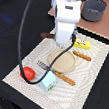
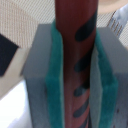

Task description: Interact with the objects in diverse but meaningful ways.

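Sausage stick clamped in the gripper above the placemat

In the wrist view the gripper (image 2: 75,75) is closed on the dark brown sausage-like stick (image 2: 75,55), its green pads (image 2: 54,80) pressing both sides. The stick looks light, stiff and smooth, so it could slip; a mid-length hold suits it. In the exterior view the arm hides the jaws and part of the held stick, over the plate (image 1: 64,62). The tomato-like ball (image 1: 28,73), pale blue carton (image 1: 48,82) and yellow block (image 1: 83,44) lie on the placemat (image 1: 90,76); their details are blurred.

Smooth matt reddish-brown stick (image 2: 75,55) between the hand's (image 2: 76,80) green rubbery pads (image 2: 54,80)
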You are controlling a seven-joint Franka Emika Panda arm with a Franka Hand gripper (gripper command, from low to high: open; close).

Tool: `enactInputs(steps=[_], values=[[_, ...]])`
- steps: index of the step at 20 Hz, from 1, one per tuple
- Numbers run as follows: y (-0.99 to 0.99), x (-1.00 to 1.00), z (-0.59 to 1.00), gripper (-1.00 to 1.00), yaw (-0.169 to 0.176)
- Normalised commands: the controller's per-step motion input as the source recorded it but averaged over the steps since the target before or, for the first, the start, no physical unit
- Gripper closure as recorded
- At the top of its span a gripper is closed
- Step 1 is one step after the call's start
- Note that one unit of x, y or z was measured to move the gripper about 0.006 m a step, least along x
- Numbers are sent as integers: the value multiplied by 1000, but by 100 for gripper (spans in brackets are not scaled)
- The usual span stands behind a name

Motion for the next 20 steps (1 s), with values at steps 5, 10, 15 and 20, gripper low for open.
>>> enactInputs(steps=[5, 10, 15, 20], values=[[-105, -50, -313, 100, 0], [-146, -64, -407, 100, 0], [-60, -390, -270, 100, 7], [-28, -515, -223, 100, 7]])
